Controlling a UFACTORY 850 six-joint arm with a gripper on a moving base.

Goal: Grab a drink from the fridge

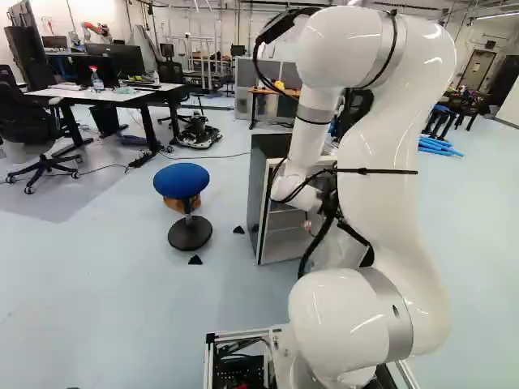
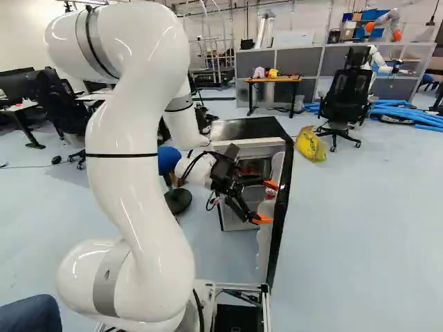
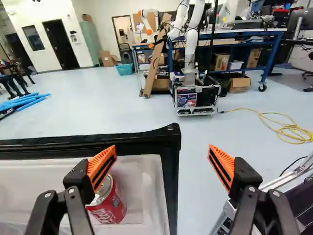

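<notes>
The small fridge stands with its door swung open; a pale tray lines the door's inside; at it the black gripper is spread wide, its orange pads well apart, its grasp empty; the drink, a red can with white lettering round its side, sits in the tray, just beside one finger

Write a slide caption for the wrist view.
Open gripper above the fridge door's white inner shelf, one orange-padded finger over a red drink can.
</notes>
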